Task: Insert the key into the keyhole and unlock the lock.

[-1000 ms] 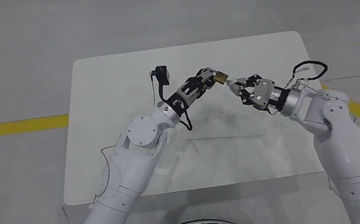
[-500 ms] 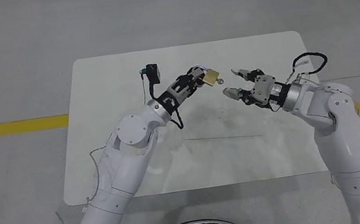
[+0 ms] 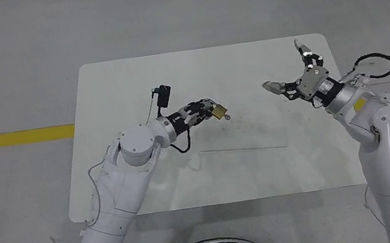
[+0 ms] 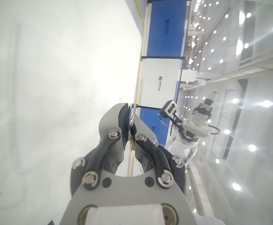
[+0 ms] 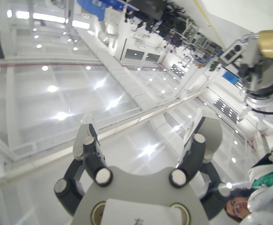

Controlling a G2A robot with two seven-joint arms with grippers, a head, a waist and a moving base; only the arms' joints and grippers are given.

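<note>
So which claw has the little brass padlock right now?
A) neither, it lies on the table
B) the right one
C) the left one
C: the left gripper is shut on the padlock, while the right gripper stands open and empty.

The left fingers (image 4: 111, 123) grip a brass padlock (image 3: 215, 110), silver key (image 3: 226, 116) jutting out.
</note>
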